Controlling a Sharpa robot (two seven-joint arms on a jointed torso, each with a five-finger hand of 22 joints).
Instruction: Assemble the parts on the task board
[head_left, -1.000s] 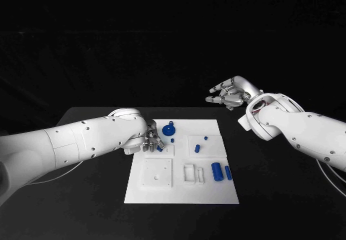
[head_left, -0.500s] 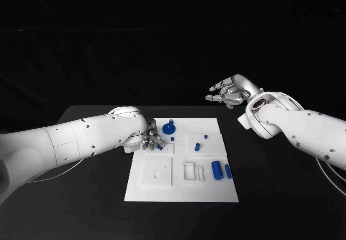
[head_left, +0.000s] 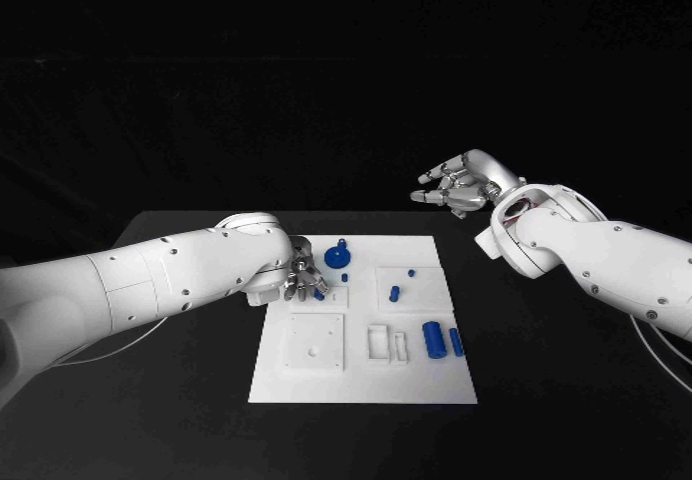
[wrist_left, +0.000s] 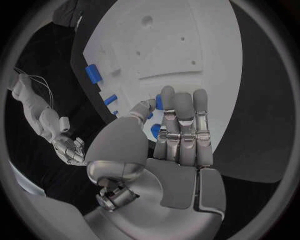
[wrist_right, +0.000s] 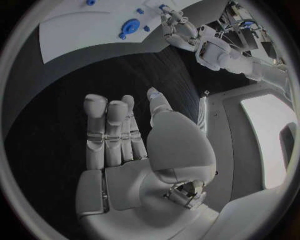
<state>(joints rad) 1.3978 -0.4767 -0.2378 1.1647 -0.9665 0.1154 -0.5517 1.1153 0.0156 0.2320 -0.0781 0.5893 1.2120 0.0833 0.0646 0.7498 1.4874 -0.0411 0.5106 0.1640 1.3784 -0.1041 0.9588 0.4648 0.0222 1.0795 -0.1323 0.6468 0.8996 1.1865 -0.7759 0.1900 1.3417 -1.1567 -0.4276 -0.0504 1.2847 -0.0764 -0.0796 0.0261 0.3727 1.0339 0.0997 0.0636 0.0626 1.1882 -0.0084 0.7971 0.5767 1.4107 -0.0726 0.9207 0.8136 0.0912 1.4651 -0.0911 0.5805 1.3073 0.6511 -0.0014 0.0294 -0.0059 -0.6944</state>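
The white task board (head_left: 361, 380) lies in the middle of the black table. My left hand (head_left: 306, 280) rests over its upper left part, and thumb and fingers pinch a small blue peg (wrist_left: 158, 102) just above the board (wrist_left: 187, 45). A blue round part with a knob (head_left: 336, 258) stands beside that hand. Small blue pegs (head_left: 395, 294) sit on the square block at the upper right. Two blue cylinders (head_left: 431, 342) lie at the right edge. My right hand (head_left: 459, 185) hangs high beyond the board's far right corner, fingers curled (wrist_right: 106, 135), holding nothing.
A white square block with holes (head_left: 315, 345) and a slotted white fixture (head_left: 379, 348) occupy the board's lower half. Black table surface surrounds the board on all sides.
My left hand has stayed in place over the board with the peg. The right hand has stayed raised, almost still.
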